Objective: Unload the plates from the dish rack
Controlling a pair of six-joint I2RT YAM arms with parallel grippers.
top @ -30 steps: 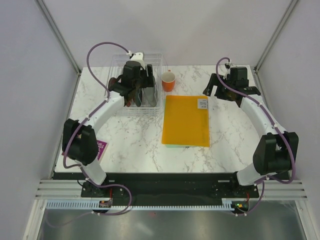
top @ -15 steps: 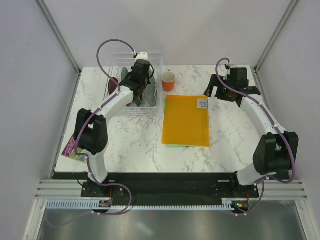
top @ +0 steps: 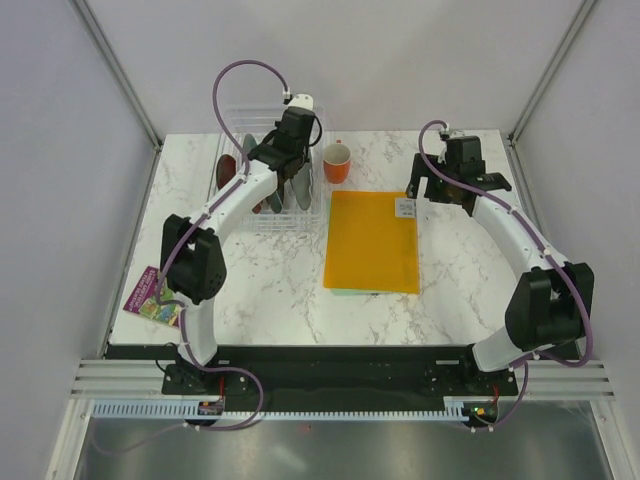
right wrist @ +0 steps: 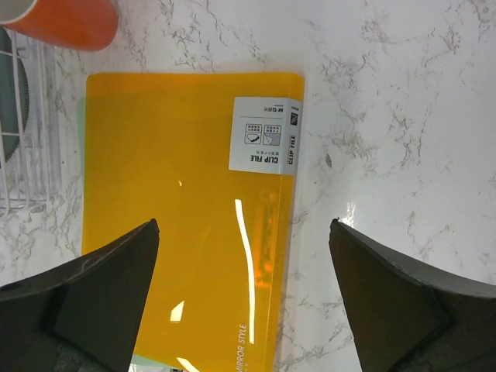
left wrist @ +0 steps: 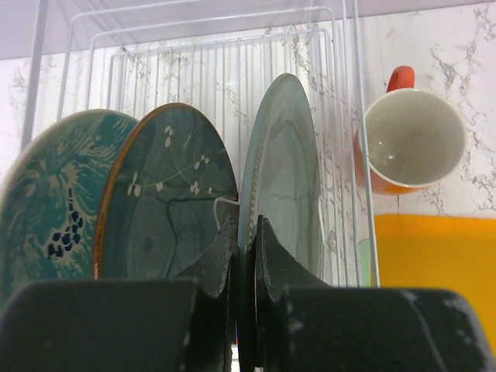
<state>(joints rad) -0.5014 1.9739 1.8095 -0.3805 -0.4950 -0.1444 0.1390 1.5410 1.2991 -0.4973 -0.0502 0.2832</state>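
So far, from above, every plate sits inside the dish rack (top: 300, 218), with the left gripper (top: 288, 165) reaching in. The left wrist view shows its jaws clenched on the pale grey-green plate (left wrist: 287, 178), which stands upright in its slot beside two patterned plates (left wrist: 167, 201); a fourth is probably hidden. In the right wrist view, the right gripper (right wrist: 244, 232) hangs spread and empty over the orange-yellow folder (right wrist: 178, 194), so all unloading remains.

The dish rack (left wrist: 232, 74), clear and thin-barred, stood at the far left of the desk (top: 260, 280). Four plates stood on edge in it: a pale grey-green plate (left wrist: 287, 178) rightmost (near rim pinched in the left tool (left wrist: 246, 232)), then a dark teal plate (left wrist: 167, 201), a teal patterned plate (left wrist: 46, 209), and a dark red plate (top: 228, 168) leftmost.
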